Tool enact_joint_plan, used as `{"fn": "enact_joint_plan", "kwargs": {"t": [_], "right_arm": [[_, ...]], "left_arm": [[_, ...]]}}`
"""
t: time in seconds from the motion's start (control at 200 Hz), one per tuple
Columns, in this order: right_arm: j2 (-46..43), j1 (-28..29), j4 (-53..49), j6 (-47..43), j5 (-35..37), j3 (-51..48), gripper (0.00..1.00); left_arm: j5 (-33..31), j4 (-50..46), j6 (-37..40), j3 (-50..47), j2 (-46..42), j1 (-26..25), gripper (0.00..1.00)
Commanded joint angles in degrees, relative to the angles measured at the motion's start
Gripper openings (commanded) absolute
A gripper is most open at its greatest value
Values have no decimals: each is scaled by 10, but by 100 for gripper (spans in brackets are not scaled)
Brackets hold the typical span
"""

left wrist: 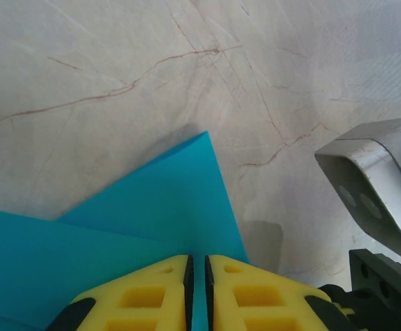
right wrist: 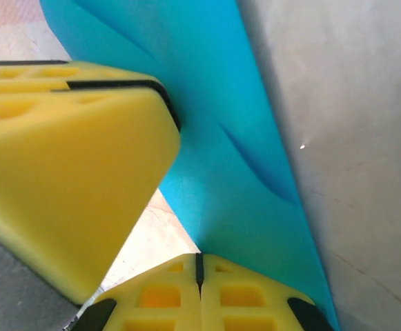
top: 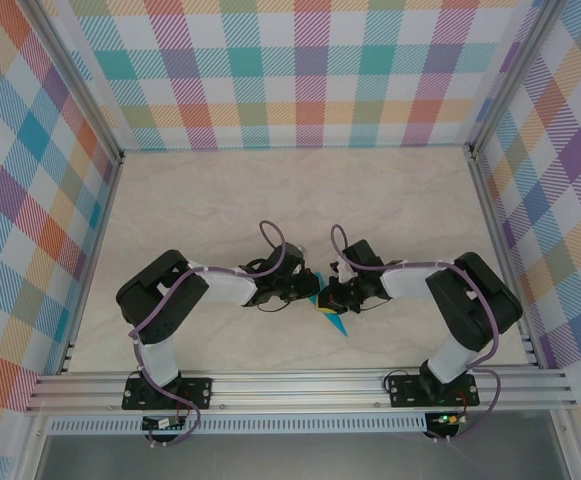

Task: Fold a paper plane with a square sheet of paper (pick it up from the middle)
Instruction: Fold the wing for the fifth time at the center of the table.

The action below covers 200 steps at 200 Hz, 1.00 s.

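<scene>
Left gripper (left wrist: 197, 265) pinches the paper plane (left wrist: 159, 207) — marble table (left wrist: 103, 62) beneath.

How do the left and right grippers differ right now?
The left gripper shows a thin slit between its fingers; the right gripper has its fingers pressed flush. The left gripper reaches in from the left, the right gripper from the right. Both have yellow fingers and pinch the same blue paper.
</scene>
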Motion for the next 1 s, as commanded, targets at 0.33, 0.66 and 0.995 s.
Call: {"fn": "enact_joint_plan", "kwargs": {"t": [0.33, 0.66, 0.995], "right_arm": [[-93, 4, -39, -15, 12, -62, 7], [-203, 5, -111, -53, 10, -111, 11], [-186, 5, -158, -43, 100, -127, 13]], "left_arm": [[-31, -60, 10, -2, 32, 0, 15], [-31, -62, 12, 1, 35, 0, 15], [-32, -68, 14, 7, 34, 0, 15]]}}
